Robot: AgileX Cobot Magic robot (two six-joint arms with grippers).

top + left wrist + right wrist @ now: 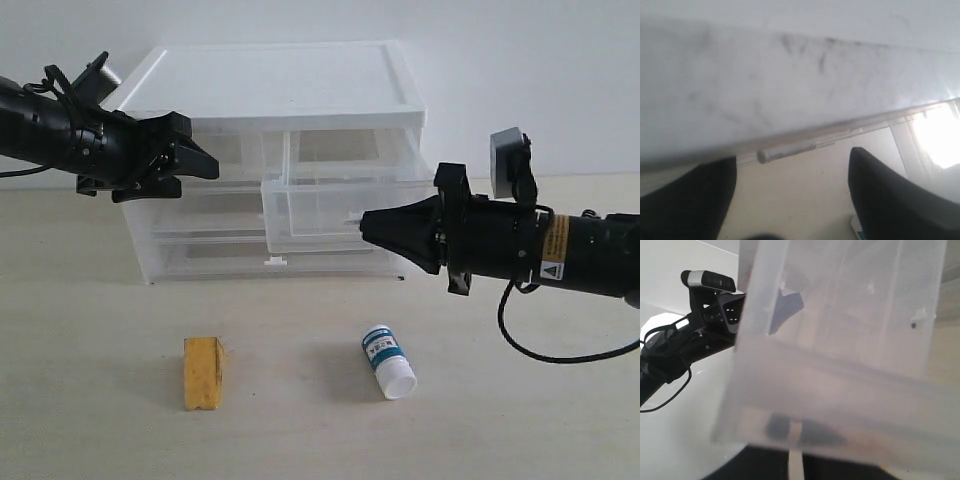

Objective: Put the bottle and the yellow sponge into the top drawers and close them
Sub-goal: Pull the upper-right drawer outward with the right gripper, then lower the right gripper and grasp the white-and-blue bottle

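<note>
The yellow sponge [203,372] and the bottle [388,361] lie apart on the table in front of the cabinet. The right top drawer [345,208] is pulled out. My right gripper [365,225] is shut on its thin white tab handle [796,460], with the translucent drawer wall [840,365] filling the right wrist view. The left top drawer [240,150] sits in the cabinet. My left gripper [208,165] is at its front, open. Its black fingers [690,200] stand wide apart just short of the tab handle [785,150], with nothing between them.
The white cabinet [280,85] stands at the back of the table, with two full-width drawers [220,255] below the top ones. The left arm [685,350] shows beyond the drawer in the right wrist view.
</note>
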